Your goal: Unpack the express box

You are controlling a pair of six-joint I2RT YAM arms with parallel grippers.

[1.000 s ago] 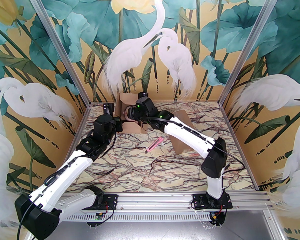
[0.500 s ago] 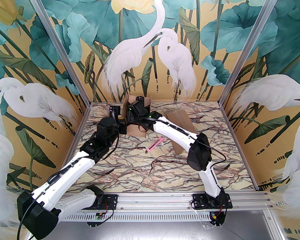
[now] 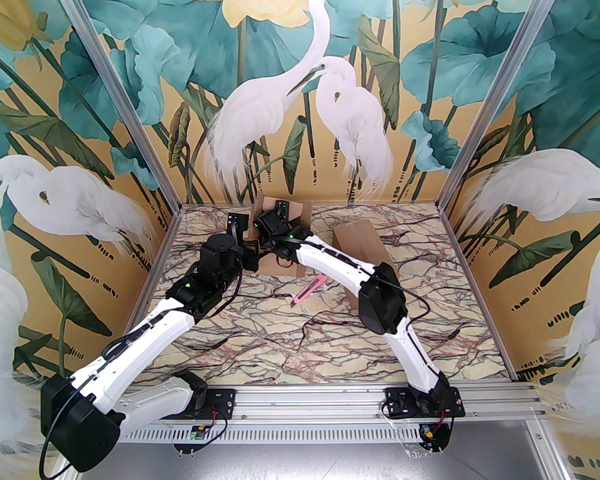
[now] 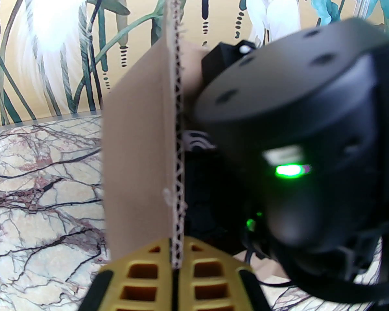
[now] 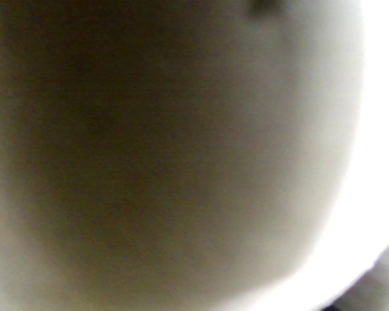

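Arm bases are bolted at the 6 o'clock edge of the marble-patterned table (image 3: 260, 338). Both arms reach toward 12.

Mid-table: a pink box cutter (image 3: 310, 289) lies flat, its long axis running 1 to 7 o'clock, touching nothing.
At 2 o'clock of the cutter is a brown cardboard piece (image 3: 365, 244). The right forearm crosses over its near end, so its exact form is unclear.

Farther on, at about 11 to 12 o'clock of the cutter, the express box (image 3: 272, 269) sits on the table near the far wall, top open and flaps up.

The left gripper (image 4: 177, 264) comes in at the box's 9 o'clock side. Its yellow fingers (image 4: 142, 270) are pinched tight on the corrugated edge of an upright flap (image 4: 139, 160), one on each face.

The right wrist (image 3: 275, 223) dips into the open top from 4 o'clock. From the left wrist camera it shows as a black housing with a green light, just behind the pinched flap. The right gripper is down inside the box, and the right wrist view is a dim, blurred pale surface. Cannot tell whether this claw is open, closed or holding anything.
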